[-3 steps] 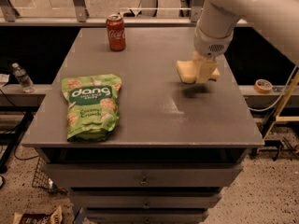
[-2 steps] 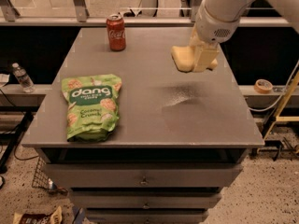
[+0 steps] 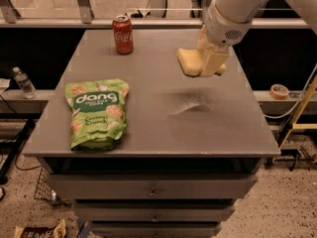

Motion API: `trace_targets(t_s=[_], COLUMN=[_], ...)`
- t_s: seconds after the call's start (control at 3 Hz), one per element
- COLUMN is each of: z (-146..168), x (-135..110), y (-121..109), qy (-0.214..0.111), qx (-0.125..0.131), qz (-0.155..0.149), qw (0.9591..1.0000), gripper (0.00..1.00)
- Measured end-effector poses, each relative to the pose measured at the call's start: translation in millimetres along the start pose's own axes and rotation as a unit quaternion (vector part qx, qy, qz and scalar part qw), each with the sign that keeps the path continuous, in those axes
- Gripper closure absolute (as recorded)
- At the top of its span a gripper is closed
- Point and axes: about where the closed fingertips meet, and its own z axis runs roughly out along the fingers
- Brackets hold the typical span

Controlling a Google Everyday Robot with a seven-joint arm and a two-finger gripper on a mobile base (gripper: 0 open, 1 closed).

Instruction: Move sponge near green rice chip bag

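Gripper of mine pinches the sponge, hanging over the table at its far right — the green rice chip bag lies well apart, near left.

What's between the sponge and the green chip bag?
Nothing visible. The end effector at the grey table's back right holds the pale yellow soft sponge; bare tabletop runs to the light green glossy chip bag.

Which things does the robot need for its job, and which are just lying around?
Needed: sponge, held by the gripper over the table, far right; chip bag, front left.
Lying about: can, water bottle, tape roll.
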Motion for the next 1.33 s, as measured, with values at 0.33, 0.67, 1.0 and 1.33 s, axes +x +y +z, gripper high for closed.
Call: trace_targets(t_s=[0.33, 0.67, 1.0, 1.33], z=[-15, -36, -37, -33], x=[-39, -94, -142, -144], y=[11, 31, 53, 53], qy=[-0.049, -0.100, -0.128, -0.130], qx=[-0.006, -0.012, -0.036, -0.039], qz=[-0.056, -0.152, -0.238, -0.239], qw=[0.9972, 0.9832, 0.9623, 0.9615], gripper=[1.00, 1.00, 1.00, 1.00])
